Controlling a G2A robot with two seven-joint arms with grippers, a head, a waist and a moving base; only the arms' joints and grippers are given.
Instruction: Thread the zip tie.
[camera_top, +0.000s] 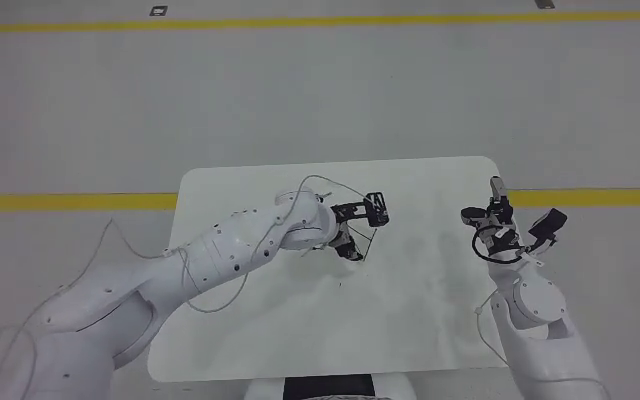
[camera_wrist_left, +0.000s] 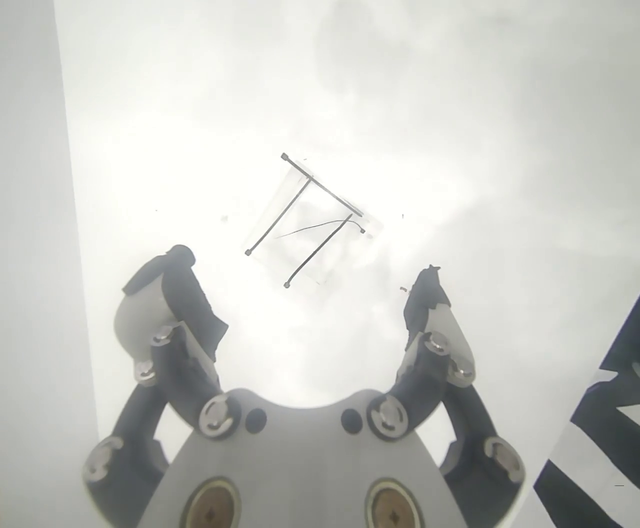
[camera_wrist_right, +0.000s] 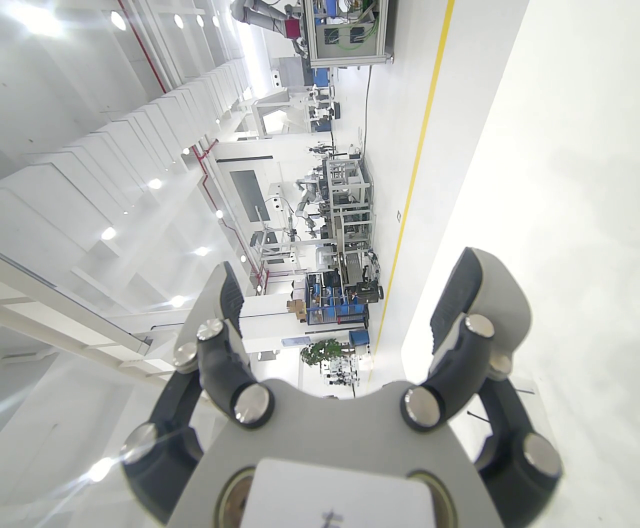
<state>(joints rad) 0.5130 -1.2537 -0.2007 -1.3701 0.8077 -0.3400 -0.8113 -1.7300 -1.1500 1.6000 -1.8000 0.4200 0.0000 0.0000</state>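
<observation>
Two empty, wide-open claws: left claw (camera_wrist_left: 305, 265) above zip ties (camera_wrist_left: 322, 186) on table (camera_wrist_left: 450, 125), right claw (camera_wrist_right: 348, 262) aside; likely pick-up stage, requiring descent onto one tie.

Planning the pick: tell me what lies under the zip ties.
The zip ties lie over a clear plastic rectangle on the white table. Whether it is a sheet or a bag around them cannot be told.

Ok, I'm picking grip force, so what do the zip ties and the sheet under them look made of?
The zip ties look like thin black plastic, probably nylon: slim matte strips with small square heads. The sheet beneath seems clear glossy plastic or film: the white table shows through and only its edges show. Rigid or soft, I cannot tell.
</observation>
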